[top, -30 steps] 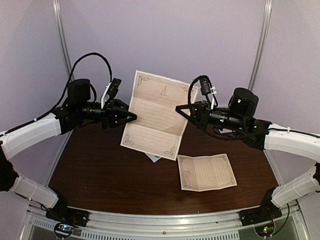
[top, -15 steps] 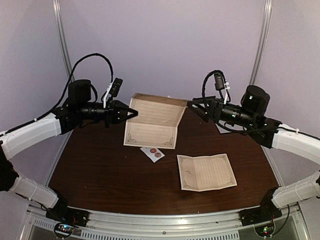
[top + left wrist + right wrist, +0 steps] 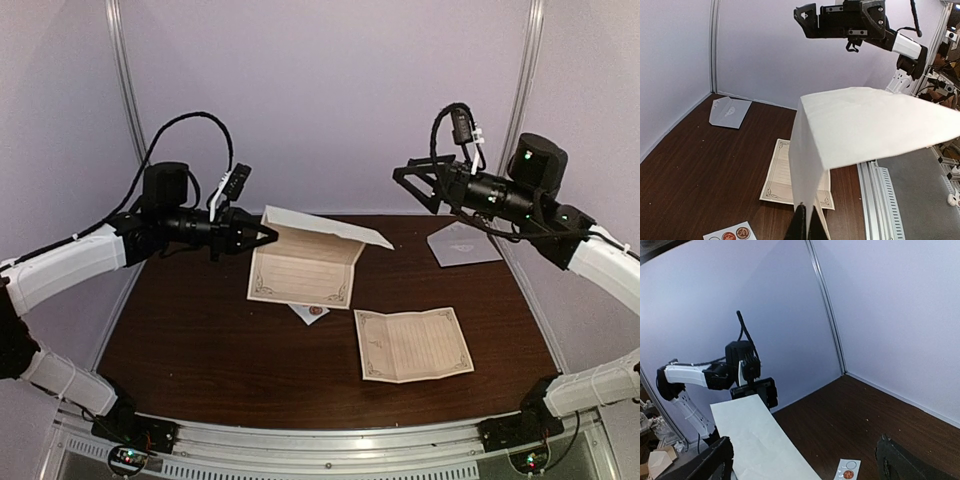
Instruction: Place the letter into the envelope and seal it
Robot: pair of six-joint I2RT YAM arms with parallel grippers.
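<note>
At the left side of the table, above the brown top:

- Item 1, left gripper: clamped on the left edge of the letter. The left wrist view shows the paper edge pinched between the two dark fingers.
- Item 2, letter: cream sheet with an ornate border, held off the table by its left edge only. A second ago it hung spread upright between both grippers. Now its upper half has flopped over toward the front, with the plain white back showing, and its lower half hangs down with the printed lines facing the arms.
- Item 3, right gripper: jaws spread wide and holding nothing. A second ago it pinched the right edge of the letter. It now sits higher and farther right, well apart from the paper.
- Item 4, envelope: pale grey, lying flat at the far right of the table, near the back wall. It was hidden behind the right arm a second ago and is now in view.
- Item 5, second sheet: creased, bordered paper lying flat at near right. Its position is unchanged.
- Item 6, sticker strip: small white strip partly covered by the lower edge of the letter. One red round sticker shows from above.
</note>
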